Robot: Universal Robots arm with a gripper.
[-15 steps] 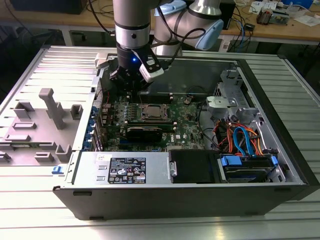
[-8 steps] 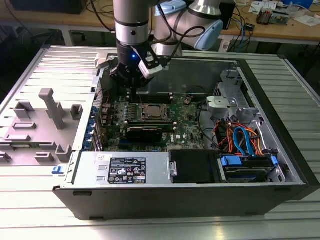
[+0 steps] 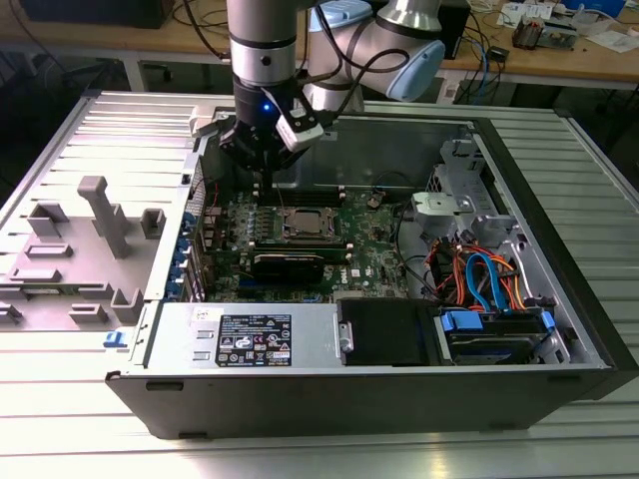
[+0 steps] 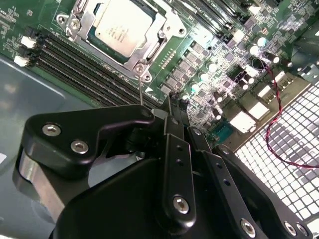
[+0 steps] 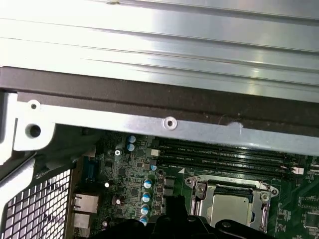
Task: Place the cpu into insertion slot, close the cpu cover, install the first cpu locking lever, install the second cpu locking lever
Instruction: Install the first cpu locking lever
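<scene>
Judging by looks, cpu (image 4: 122,27) is light, stiff, fragile; it lies in the insertion slot (image 4: 70,22) w/ the cpu cover (image 4: 149,56) down around it. 1 thin wire lever (image 4: 140,89) stands up just beside the gripper (image 4: 174,102): springy, slippery, best taken near its free end. Gripper's closed; can't tell if it's touching the lever.

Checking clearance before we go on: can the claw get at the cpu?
Probably yes: the claw hangs inside the open case near the cpu, whose metal top lies bare, nothing over it.
</scene>
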